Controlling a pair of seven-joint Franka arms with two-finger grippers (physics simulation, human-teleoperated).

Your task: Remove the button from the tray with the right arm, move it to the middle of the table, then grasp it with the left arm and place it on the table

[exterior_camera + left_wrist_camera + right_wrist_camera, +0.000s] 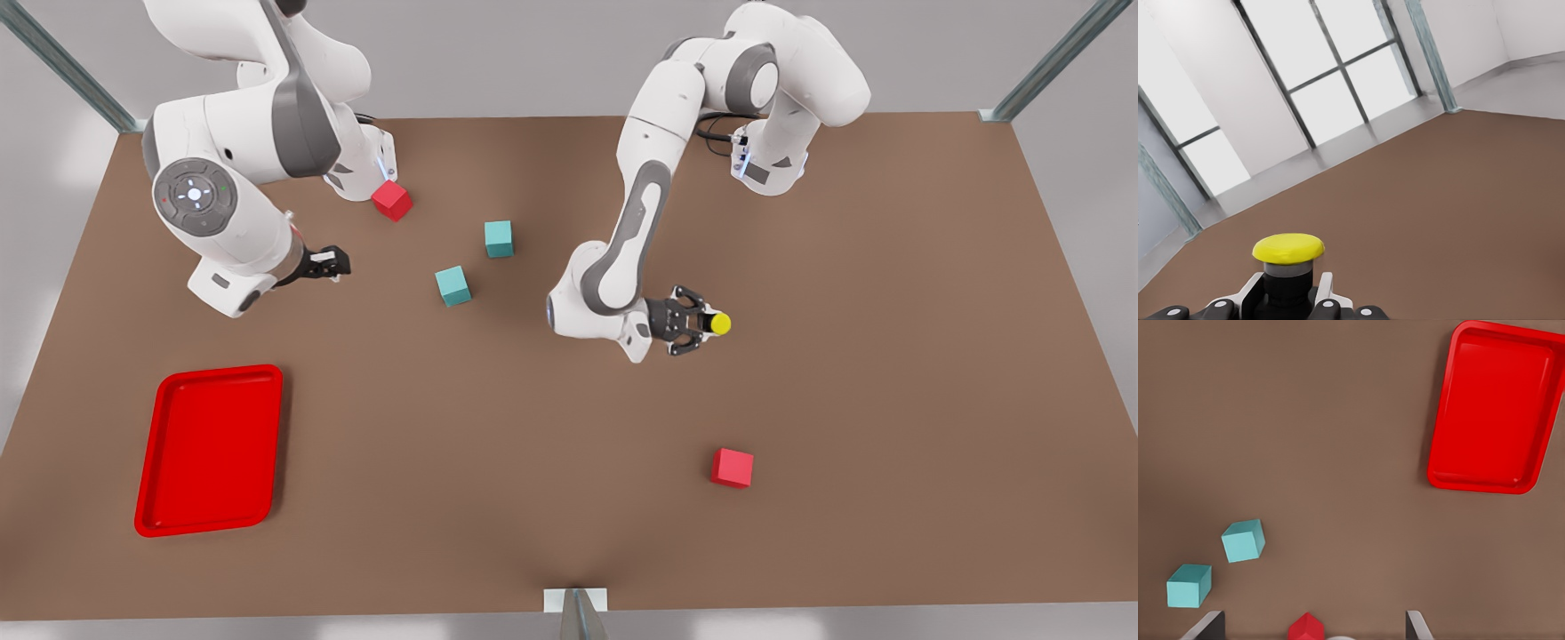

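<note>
The left gripper, on the arm at the front view's right, is holding the button above the table, a little right of the table's middle in that view; its two fingers are clamped on the button's dark body and the yellow cap is pointing away from the wrist toward the front view's right. In the left wrist view the button is sitting between the fingertips, cap outermost, with bare brown table stretching beyond it. Whether the button is touching the tabletop cannot be told. The right gripper, on the arm at the front view's left, is waiting over the table's left far part, holding nothing; in the right wrist view its fingers are standing well apart. The tray is lying at the near left of the table, well apart from both grippers, and is holding nothing; the right wrist view is showing the tray from above. Two teal cubes are sitting between the two arms, near each other but not touching. One red cube is lying just beside the left-hand arm's base, and another red cube is resting at the near right, nearer than the held button and apart from it.
</note>
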